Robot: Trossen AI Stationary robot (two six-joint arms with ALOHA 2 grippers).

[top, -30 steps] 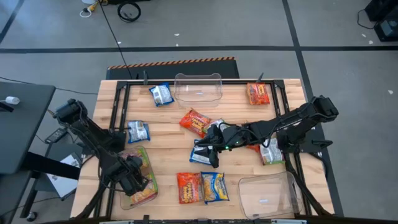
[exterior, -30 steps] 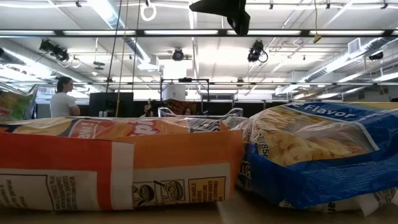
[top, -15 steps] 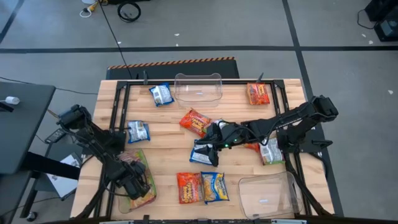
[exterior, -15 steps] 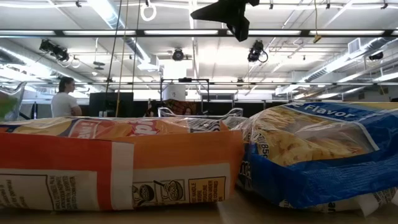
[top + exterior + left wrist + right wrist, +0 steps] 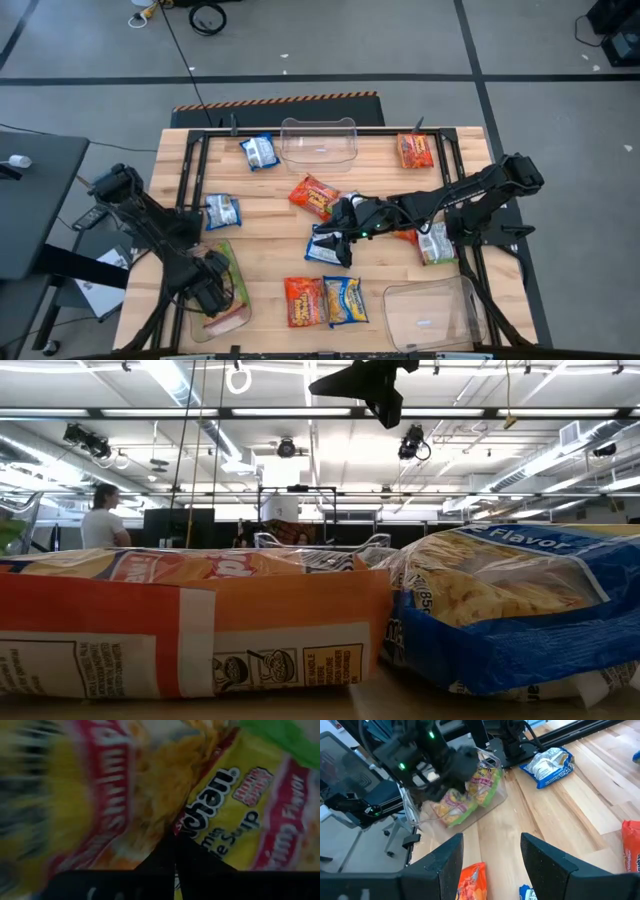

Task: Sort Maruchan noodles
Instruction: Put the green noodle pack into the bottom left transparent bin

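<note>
Hovering shut over green-pink packets (image 5: 222,262) in a clear bin (image 5: 236,318), left end effector (image 5: 213,292) pinches one.

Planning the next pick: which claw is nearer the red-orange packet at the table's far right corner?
Right. The right claw hovers mid-table, diagonally inward from that red-orange packet; the left claw is at the clear bin in the opposite near-left corner.
</note>
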